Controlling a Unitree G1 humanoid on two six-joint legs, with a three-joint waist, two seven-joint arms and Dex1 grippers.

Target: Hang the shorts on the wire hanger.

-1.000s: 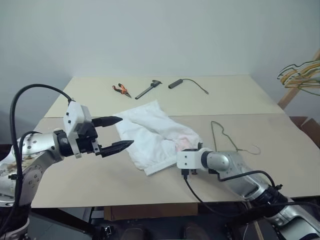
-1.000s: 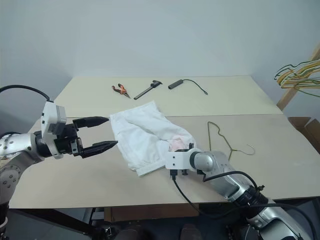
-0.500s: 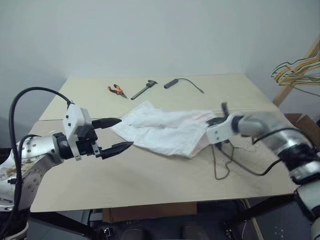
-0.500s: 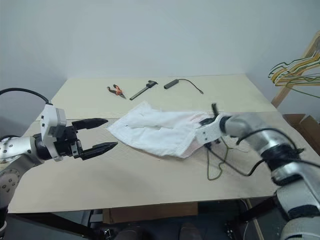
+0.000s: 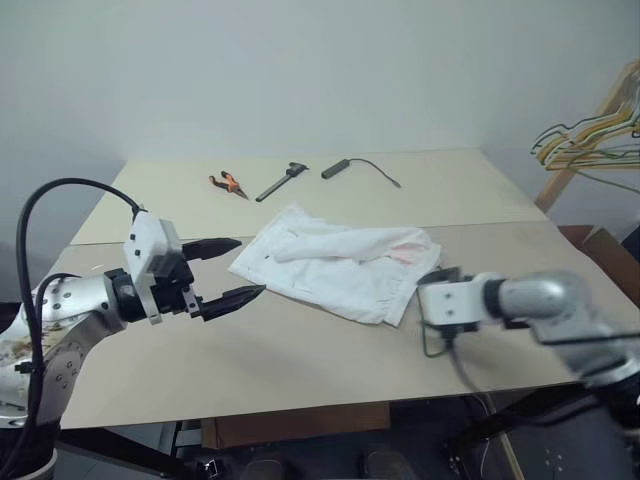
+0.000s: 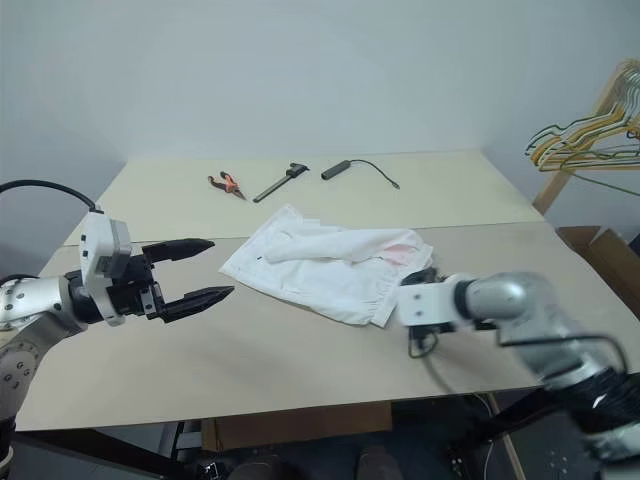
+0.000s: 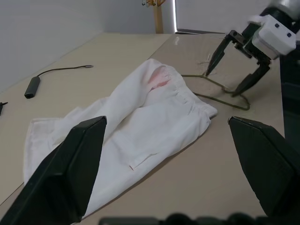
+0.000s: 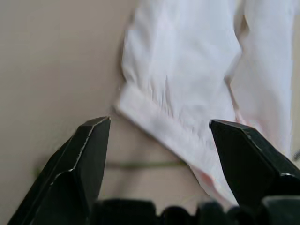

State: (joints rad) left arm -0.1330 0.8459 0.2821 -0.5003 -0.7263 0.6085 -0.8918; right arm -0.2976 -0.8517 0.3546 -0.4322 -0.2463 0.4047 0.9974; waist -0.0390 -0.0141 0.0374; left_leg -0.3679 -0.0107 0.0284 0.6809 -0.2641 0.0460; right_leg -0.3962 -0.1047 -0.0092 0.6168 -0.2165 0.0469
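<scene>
The white shorts [image 5: 335, 265] lie spread flat across the middle of the table [image 5: 300, 350], pink patch by the gathered waistband on the right. The wire hanger [image 7: 194, 76] lies on the table at that waistband; part of it is covered by cloth. My right gripper [image 7: 221, 83] hovers just above the hanger beside the waistband, open, with nothing between its fingers [image 8: 89, 154]. The right wrist view shows a stretch of hanger wire [image 8: 140, 165] below the shorts' hem [image 8: 187, 70]. My left gripper [image 5: 250, 267] stands open in the air just left of the shorts, not touching them.
Orange-handled pliers [image 5: 228, 182], a dark calliper-like tool [image 5: 275, 182] and a black stick with a cable [image 5: 340, 167] lie at the back of the table. A bunch of hangers on a wooden rack [image 5: 590, 145] stands at the far right, with a cardboard box [image 5: 605, 250] below it.
My right gripper pulled the bunched shorts' waist to the right, spreading them flat, then opened, let go and drew back. The left gripper held still. The camera has shifted.
</scene>
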